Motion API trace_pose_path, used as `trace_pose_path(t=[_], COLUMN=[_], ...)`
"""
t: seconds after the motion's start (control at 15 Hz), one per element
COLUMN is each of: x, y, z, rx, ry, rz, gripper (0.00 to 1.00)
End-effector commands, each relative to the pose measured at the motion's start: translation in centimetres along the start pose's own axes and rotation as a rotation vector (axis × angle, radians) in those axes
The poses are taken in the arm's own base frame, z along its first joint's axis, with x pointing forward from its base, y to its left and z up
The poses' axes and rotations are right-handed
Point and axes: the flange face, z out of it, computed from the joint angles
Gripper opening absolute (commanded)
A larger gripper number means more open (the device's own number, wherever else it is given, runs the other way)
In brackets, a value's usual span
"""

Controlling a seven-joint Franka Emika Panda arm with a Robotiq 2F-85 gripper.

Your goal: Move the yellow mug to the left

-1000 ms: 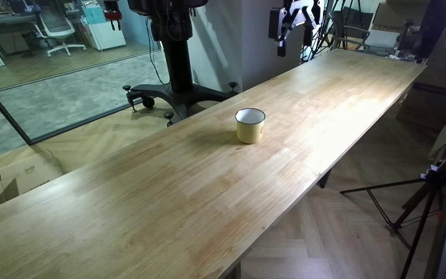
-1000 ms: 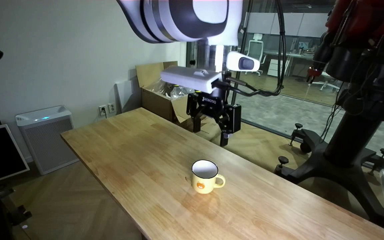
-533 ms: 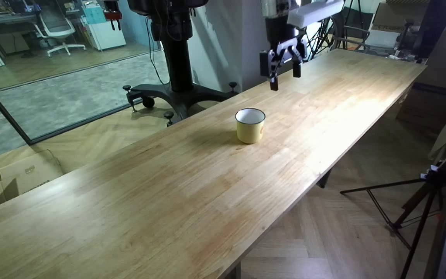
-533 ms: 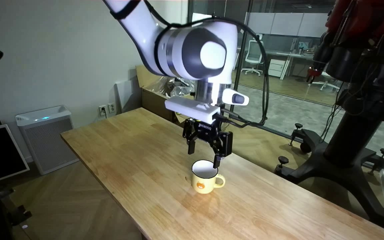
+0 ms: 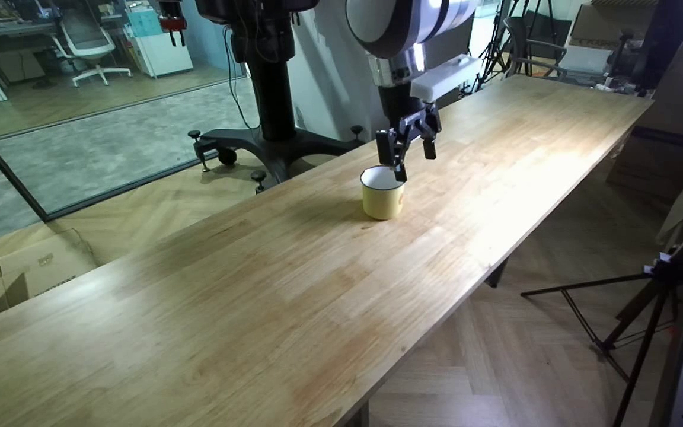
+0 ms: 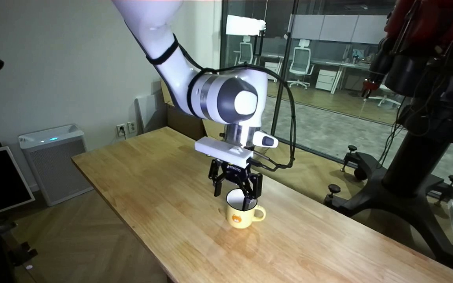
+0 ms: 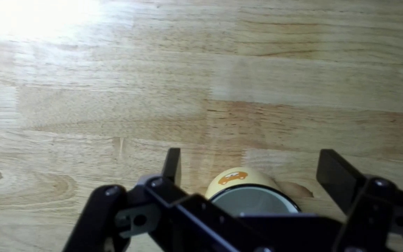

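Pale-yellow cylindrical mug (image 6: 240,221), dark-rimmed, stands upright on long wooden table (image 6: 159,184), just below black two-finger gripper (image 6: 231,199); jaws apart, nothing clamped. Probably light, stiff, slick, perhaps chippable; best hold likely across body, clear of curved yellow handle (image 6: 264,214).

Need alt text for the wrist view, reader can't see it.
Dark-rimmed pale yellow mug with an orange cartoon print, at bottom center, framed between the spread fingers of an open black gripper, which hides part of the mug. A wooden tabletop fills the background, with white glare at upper left.
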Motion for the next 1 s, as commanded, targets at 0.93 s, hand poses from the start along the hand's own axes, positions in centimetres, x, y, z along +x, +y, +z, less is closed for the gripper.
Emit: trace_pose_path(t=[0.93], x=[5.4], y=[-5.4], z=[5.0], rx=[0.115], ry=[0.385], rz=[-0.063], gripper=[0.73])
